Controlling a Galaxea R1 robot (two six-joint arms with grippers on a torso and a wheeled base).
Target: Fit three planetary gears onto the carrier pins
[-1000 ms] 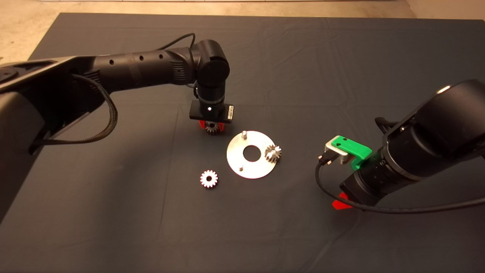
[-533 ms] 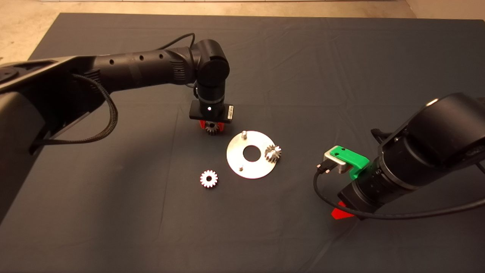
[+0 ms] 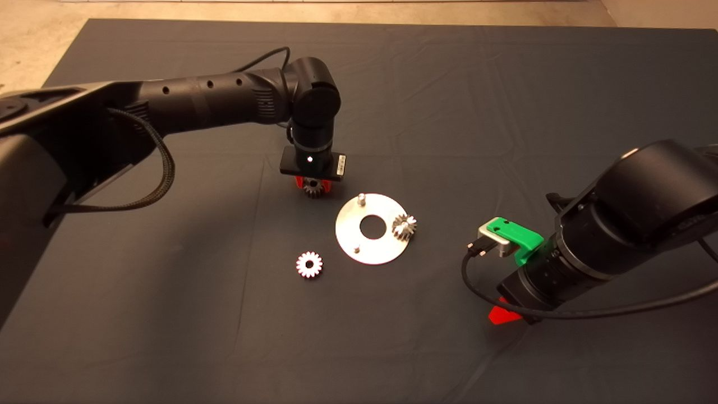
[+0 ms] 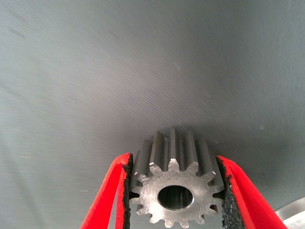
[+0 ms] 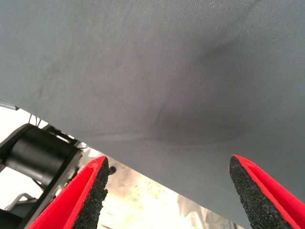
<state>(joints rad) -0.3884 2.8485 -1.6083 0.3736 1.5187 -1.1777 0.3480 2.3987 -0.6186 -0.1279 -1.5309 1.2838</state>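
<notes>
gear (image 4: 175, 191) clamped in left gripper (image 4: 175, 200) fingers, bore axis upright; right gripper (image 5: 167, 191) fingers apart.

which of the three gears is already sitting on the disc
The gear at the disc's right edge. One other gear lies loose on the mat; the third gear is pinched between the left gripper's fingers.

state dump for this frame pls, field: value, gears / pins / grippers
left gripper: shut on held gear, above the mat beside the disc
right gripper: open, empty, over the mat's right part, away from the disc
mounted gear: on the disc's right pin
loose gear: flat on the mat, left of the disc
bare pins: two, far and near
gears mounted: one of three
</notes>
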